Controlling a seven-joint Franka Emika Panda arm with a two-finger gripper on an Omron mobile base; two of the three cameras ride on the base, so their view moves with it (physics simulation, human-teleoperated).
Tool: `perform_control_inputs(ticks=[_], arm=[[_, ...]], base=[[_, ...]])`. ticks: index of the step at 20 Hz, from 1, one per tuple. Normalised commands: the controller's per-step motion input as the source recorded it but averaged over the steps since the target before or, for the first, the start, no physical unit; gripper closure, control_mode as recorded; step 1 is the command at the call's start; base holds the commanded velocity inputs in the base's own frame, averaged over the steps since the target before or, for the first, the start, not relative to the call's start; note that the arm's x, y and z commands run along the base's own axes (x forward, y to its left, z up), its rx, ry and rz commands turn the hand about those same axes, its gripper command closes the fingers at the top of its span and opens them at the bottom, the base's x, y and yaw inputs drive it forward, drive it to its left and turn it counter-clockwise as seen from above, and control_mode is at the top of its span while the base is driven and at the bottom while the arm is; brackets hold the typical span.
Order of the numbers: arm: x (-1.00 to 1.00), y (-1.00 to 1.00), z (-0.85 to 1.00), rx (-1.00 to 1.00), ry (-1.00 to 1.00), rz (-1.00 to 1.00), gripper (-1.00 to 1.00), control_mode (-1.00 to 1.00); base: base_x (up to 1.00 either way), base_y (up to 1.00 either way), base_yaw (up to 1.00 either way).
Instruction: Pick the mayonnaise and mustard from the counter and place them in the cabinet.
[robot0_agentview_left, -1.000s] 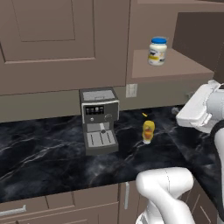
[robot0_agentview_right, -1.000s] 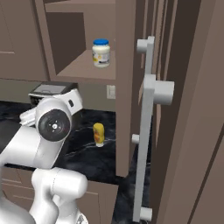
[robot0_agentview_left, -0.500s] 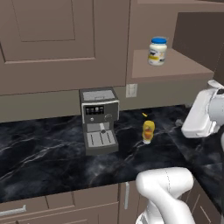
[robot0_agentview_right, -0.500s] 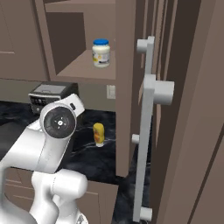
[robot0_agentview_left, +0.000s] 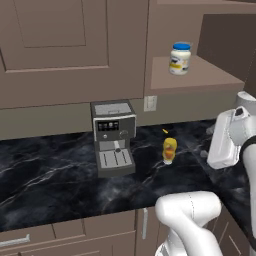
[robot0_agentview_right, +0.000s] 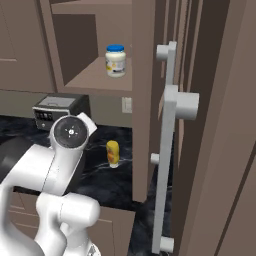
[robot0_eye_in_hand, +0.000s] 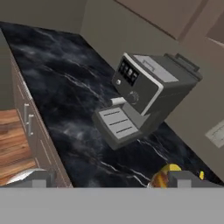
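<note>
While around: we see a coffee machine (robot0_agentview_left: 114, 136) left of the mustard (robot0_agentview_left: 169, 150) on the tabletop (robot0_agentview_left: 50, 175).
Mustard: beside our right finger (robot0_eye_in_hand: 186, 180).
Fingers: spread apart, empty.
Mayonnaise (robot0_agentview_left: 180, 58): on cabinet (robot0_agentview_left: 200, 80) shelf.

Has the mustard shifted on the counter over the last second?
No. The mustard stands at the same spot on the counter, just right of the coffee machine, as before.

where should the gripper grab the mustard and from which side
Probably around the slim yellow body of the mustard, jaws level, coming from the front right. It stands upright on the counter, with the coffee machine off to its left, so that approach looks unobstructed.
</note>
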Motion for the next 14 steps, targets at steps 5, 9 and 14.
perform_control_inputs(ticks=[5, 9, 14], arm=[[0.00, 0.26, -0.63, -0.14, 0.00, 0.00, -1.00, -1.00], [0.00, 0.19, -0.39, -0.09, -0.03, 0.00, -1.00, -1.00], [0.00, 0.03, -0.32, -0.05, -0.05, 0.00, -1.00, -1.00]], base=[[0.00, 0.00, 0.00], [0.00, 0.00, 0.00], [0.00, 0.00, 0.00]])
